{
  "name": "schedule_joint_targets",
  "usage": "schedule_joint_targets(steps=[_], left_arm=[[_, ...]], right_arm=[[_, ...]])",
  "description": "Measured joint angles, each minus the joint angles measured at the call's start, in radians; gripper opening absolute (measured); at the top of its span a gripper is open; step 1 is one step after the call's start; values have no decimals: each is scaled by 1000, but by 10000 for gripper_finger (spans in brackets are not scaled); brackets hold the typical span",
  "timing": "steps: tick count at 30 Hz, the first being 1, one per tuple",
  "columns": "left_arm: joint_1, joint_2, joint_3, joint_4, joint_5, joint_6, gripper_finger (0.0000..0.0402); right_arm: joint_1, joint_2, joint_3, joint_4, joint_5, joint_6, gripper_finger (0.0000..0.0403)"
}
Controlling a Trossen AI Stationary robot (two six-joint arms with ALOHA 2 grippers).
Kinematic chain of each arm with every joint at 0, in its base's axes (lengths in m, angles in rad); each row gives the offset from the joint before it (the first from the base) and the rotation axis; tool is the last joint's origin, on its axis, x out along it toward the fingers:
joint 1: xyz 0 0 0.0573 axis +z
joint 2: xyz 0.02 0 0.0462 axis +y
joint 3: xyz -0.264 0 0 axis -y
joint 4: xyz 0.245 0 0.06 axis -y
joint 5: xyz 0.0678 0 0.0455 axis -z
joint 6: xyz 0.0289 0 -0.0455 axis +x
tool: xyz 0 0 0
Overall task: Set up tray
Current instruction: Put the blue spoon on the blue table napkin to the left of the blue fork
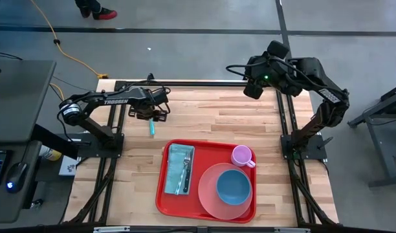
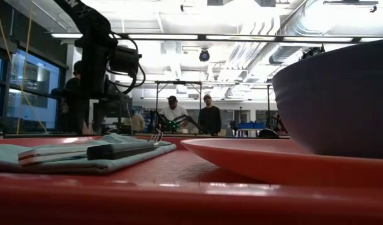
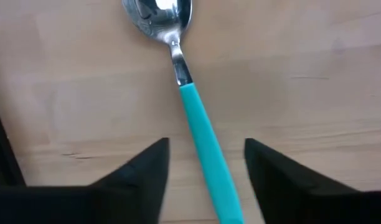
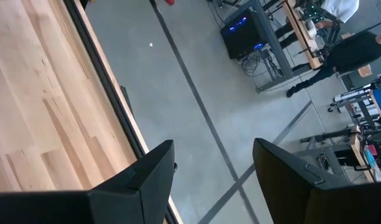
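Left tool (image 3: 206,180) spread wide, straddling teal-handled spoon (image 3: 193,118), not touching; right tool (image 4: 212,180) open, empty

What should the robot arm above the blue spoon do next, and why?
Probably lower the left gripper and close on the spoon. Its fingers are open on either side of the teal handle, and the spoon lies on the table, outside the red tray that already holds the fork.

Bright overhead lights; foreground bowl (image 2: 342,94) perhaps blurred.
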Motion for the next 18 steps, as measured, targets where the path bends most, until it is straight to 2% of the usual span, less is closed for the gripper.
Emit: schedule_joint_targets(steps=[4,7,18], left_arm=[[0,0,0,7,0,-7,288],[0,11,0,10,0,-17,306],[0,110,0,54,52,-33,280]], right_arm=[[0,0,0,0,0,-3,198],[0,0,0,0,0,-3,198],[0,0,0,0,1,-3,198]])
